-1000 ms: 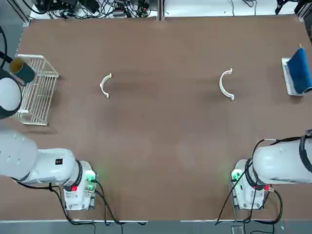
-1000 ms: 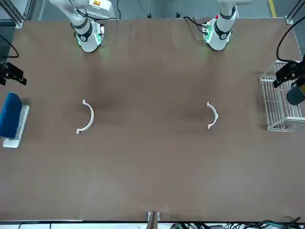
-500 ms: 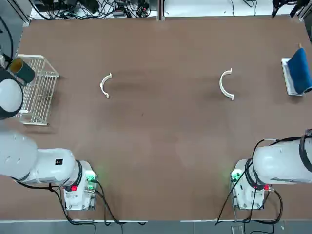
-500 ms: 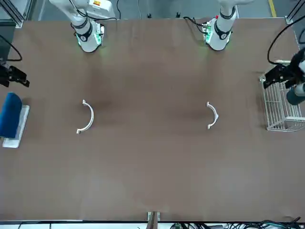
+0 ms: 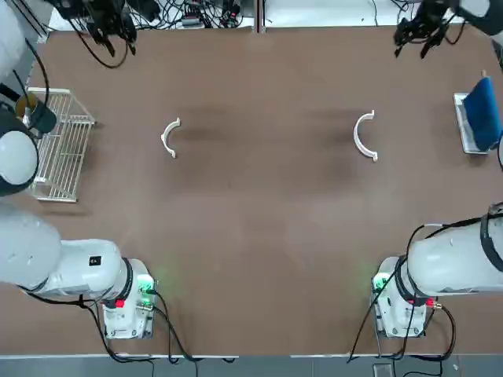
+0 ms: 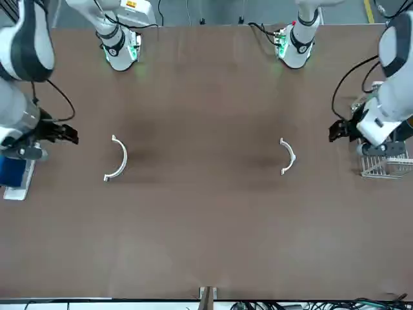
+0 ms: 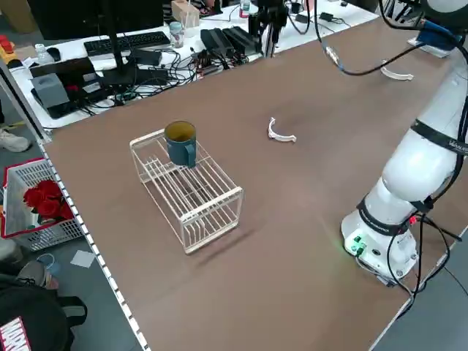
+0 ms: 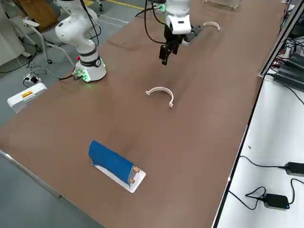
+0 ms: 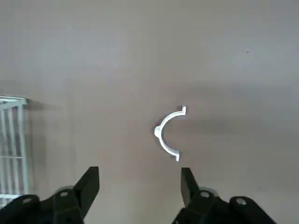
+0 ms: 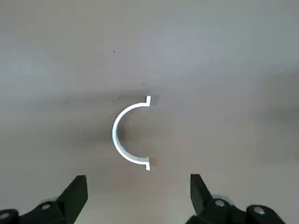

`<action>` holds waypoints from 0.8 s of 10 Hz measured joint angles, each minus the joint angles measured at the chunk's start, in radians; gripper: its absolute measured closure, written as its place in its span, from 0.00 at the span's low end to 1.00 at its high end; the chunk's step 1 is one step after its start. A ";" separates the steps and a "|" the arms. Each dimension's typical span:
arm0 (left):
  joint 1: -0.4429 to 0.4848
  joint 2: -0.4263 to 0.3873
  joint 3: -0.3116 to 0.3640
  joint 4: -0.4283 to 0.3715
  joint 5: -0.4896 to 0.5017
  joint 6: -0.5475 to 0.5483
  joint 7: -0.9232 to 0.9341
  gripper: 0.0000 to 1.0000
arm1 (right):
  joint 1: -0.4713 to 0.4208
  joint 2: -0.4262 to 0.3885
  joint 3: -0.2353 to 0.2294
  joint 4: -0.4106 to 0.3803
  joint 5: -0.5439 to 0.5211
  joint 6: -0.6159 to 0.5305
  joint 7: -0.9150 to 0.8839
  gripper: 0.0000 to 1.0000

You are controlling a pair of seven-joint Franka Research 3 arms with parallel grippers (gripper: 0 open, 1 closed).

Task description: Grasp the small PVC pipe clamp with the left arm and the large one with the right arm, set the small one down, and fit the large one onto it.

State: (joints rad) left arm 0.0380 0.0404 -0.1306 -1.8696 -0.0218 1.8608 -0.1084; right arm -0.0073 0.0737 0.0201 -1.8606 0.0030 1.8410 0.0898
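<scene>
White small clamp [image 9: 169, 133], large clamp [image 10: 131, 133] — wrist cams only: both end effectors [image 9: 139, 179] [image 10: 138, 186] spread, empty.

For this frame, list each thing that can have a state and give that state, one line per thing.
Small clamp: lying flat on the table, untouched.
Large clamp: lying flat on the table, untouched.
Left tool: open, raised over the small clamp, empty.
Right tool: open, raised over the large clamp, empty.
Mug: upright on top of the wire rack.
Wire rack: resting on the table.
</scene>
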 joint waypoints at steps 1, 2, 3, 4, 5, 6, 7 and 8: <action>0.000 -0.019 -0.011 -0.089 0.006 0.067 -0.010 0.22 | 0.003 0.021 0.011 -0.031 0.003 0.052 0.016 0.03; 0.000 -0.038 -0.027 -0.165 0.020 0.120 -0.013 0.24 | 0.003 0.039 0.024 -0.072 0.006 0.119 0.025 0.03; 0.000 -0.048 -0.039 -0.230 0.035 0.178 -0.016 0.25 | 0.003 0.055 0.034 -0.121 0.007 0.191 0.031 0.03; 0.000 -0.048 -0.044 -0.289 0.041 0.248 -0.016 0.27 | 0.003 0.072 0.040 -0.168 0.008 0.256 0.037 0.04; 0.000 -0.039 -0.044 -0.343 0.049 0.322 -0.016 0.28 | 0.003 0.094 0.043 -0.209 0.009 0.316 0.040 0.05; 0.001 -0.021 -0.044 -0.384 0.062 0.386 -0.016 0.30 | 0.004 0.117 0.045 -0.250 0.019 0.384 0.042 0.06; 0.001 0.001 -0.045 -0.413 0.067 0.443 -0.015 0.30 | 0.007 0.137 0.048 -0.297 0.037 0.459 0.042 0.07; 0.001 0.028 -0.046 -0.429 0.069 0.497 -0.015 0.30 | 0.013 0.154 0.050 -0.338 0.050 0.521 0.049 0.07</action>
State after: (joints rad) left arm 0.0389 0.0689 -0.1768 -2.2990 0.0468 2.3582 -0.1232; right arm 0.0059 0.2278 0.0698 -2.1987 0.0535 2.3621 0.1383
